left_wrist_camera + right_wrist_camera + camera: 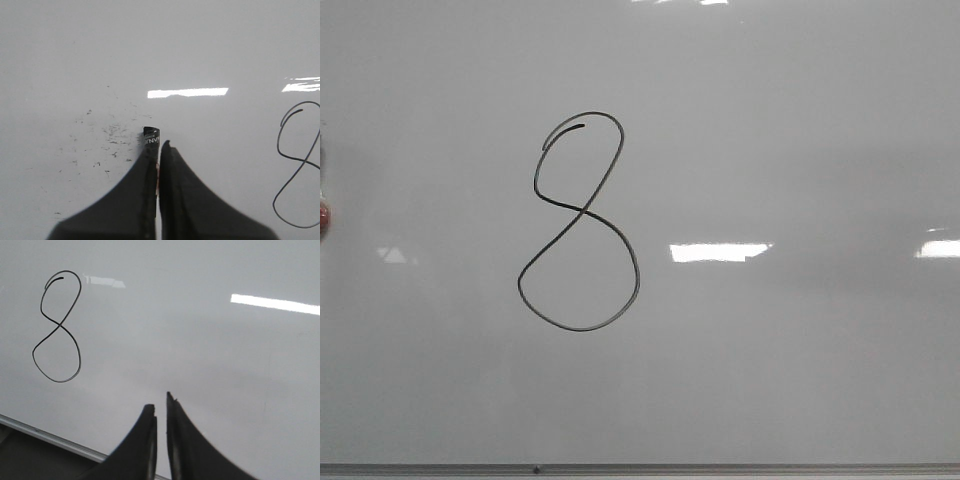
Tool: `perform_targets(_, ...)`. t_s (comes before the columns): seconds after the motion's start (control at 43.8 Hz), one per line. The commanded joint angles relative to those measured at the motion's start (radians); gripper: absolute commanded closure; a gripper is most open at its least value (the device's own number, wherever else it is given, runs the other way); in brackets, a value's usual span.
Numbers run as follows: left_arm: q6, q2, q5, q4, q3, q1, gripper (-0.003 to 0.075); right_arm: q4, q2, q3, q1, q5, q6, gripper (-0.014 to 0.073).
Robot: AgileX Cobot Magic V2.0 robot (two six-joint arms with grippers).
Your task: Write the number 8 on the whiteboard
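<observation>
empty, with a black marker [150, 137] on the whiteboard beyond its shut fingers, the left gripper [159, 150] hangs off to the side of the number 8 [579, 222], tip clear of the line; the right gripper [160, 410] has its fingers pressed nearly together on nothing. the figure sits closed on the whiteboard [800, 120], so writing looks done and what remains is likely pulling back.

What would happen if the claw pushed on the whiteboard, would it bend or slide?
The whiteboard looks flat and framed, so probably stiff rather than floppy. Its glossy face, with bright reflections, suggests the claw would likely slip across it. It fills the view, so probably too big to shove easily.
</observation>
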Motion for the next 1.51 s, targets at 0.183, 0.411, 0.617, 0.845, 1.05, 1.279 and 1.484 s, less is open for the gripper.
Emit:
perform_targets(0.183,-0.002,-0.149,-0.03,-0.009,-0.028,0.004,0.0739,-0.006,0.002,-0.028,-0.009,-0.083,0.004,0.0517)
perform_targets(0.411,-0.002,-0.149,-0.03,-0.009,-0.028,0.004,0.0739,-0.006,0.002,-0.028,-0.009,-0.083,0.004,0.0517)
perform_targets(0.617,-0.002,-0.149,-0.03,-0.009,-0.028,0.004,0.0739,-0.006,0.002,-0.028,-0.009,-0.083,0.004,0.0517)
perform_targets(0.845,0.054,-0.267,-0.058,-0.048,0.064,0.039,0.0739,-0.006,0.002,-0.028,-0.009,-0.083,0.004,0.0517)
perform_targets(1.05,0.137,-0.419,-0.058,-0.096,0.221,0.1,0.0739,-0.006,0.002,-0.028,-0.009,-0.083,0.004,0.0517)
perform_targets(1.279,0.133,-0.438,-0.075,-0.096,0.346,0.126,0.0739,-0.006,0.002,-0.028,-0.009,-0.083,0.004,0.0517)
perform_targets(1.484,0.13,-0.438,-0.104,-0.096,0.369,0.132,0.0739,-0.006,0.002,-0.028,-0.009,-0.083,0.004,0.0517)
